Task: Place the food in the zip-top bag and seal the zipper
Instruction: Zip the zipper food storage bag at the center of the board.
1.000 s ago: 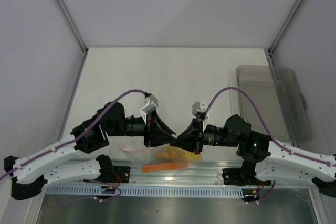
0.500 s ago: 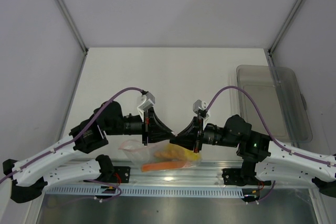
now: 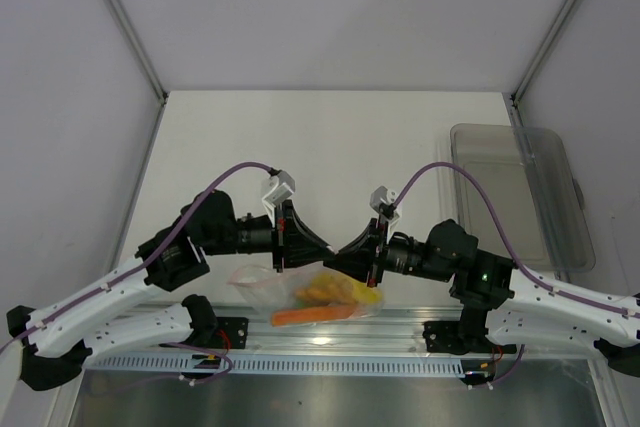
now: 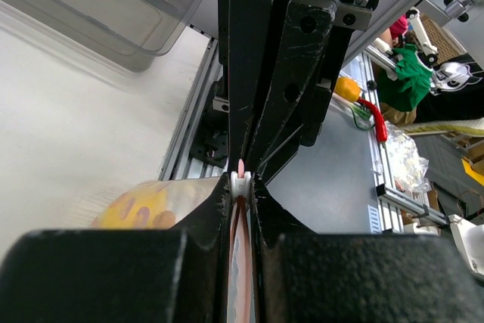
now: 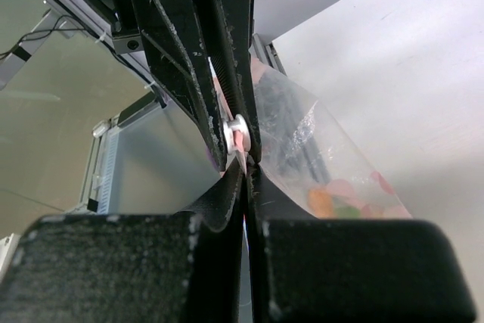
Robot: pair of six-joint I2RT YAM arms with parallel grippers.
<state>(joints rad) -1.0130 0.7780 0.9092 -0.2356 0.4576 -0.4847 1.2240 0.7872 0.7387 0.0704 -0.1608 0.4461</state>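
Note:
The zip-top bag (image 3: pixel 262 285) hangs between both grippers at the table's near edge, its mouth held up. Inside it lies the food: yellow pieces (image 3: pixel 335 292) and a long orange piece (image 3: pixel 310 317). My left gripper (image 4: pixel 240 187) is shut on the white slider (image 4: pixel 240 181) of the pink-red zipper (image 4: pixel 240 262). Tip to tip against it, my right gripper (image 5: pixel 246 172) is shut on the zipper's edge just behind the slider (image 5: pixel 236 138). The clear bag (image 5: pixel 318 141) with coloured food (image 5: pixel 333 202) hangs below the grippers. From above, the left gripper (image 3: pixel 328 259) and right gripper (image 3: pixel 347 259) meet over the bag.
A rigid grey-clear tray (image 3: pixel 565 187) stands at the table's right side, also seen as the tray (image 4: pixel 98 5) in the left wrist view. An aluminium rail (image 3: pixel 330 342) runs along the front edge under the bag. Both arm bases sit near the bottom.
My left jaws have narrowed and closed on the zipper's slider. Both wrists have moved slightly apart over the bag. The right gripper has stayed shut.

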